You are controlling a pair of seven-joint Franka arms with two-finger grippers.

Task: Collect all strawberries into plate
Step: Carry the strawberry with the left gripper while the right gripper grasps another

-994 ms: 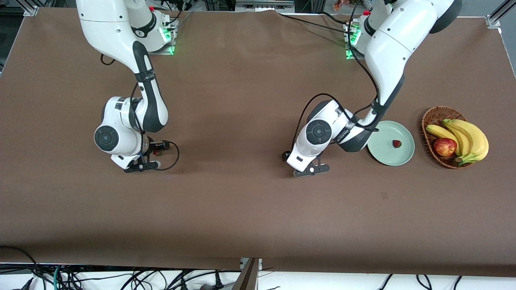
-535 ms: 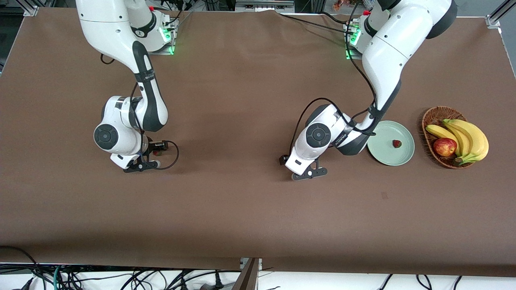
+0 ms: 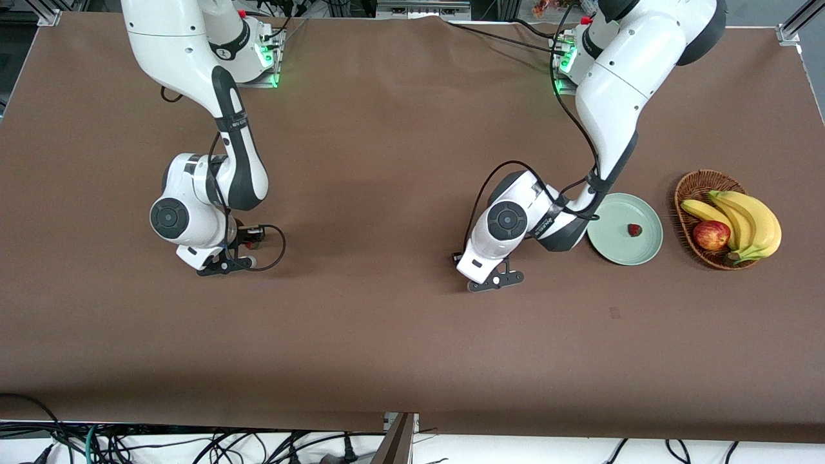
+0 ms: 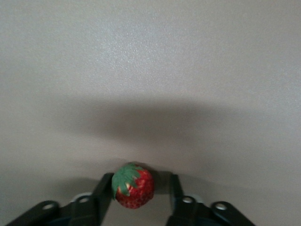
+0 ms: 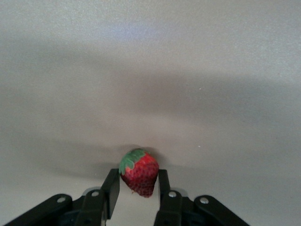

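Observation:
One strawberry (image 3: 635,230) lies on the pale mint-green plate (image 3: 619,251) toward the left arm's end of the table. My left gripper (image 4: 140,178) is low over the bare table beside the plate, hidden under its wrist in the front view. It is open, and a second strawberry (image 4: 134,186) sits between its fingers, touching one finger with a gap to the other. My right gripper (image 5: 138,172) is low over the table toward the right arm's end, closing on a third strawberry (image 5: 139,176). That strawberry shows as a red speck in the front view (image 3: 249,245).
A brown wicker basket (image 3: 684,193) holding bananas (image 3: 751,222) and a red apple (image 3: 711,234) stands beside the plate, at the left arm's end. The brown tabletop (image 3: 387,193) stretches between the two arms.
My left hand has shifted a little toward the front camera. My right hand has shifted slightly with the red strawberry at its fingers.

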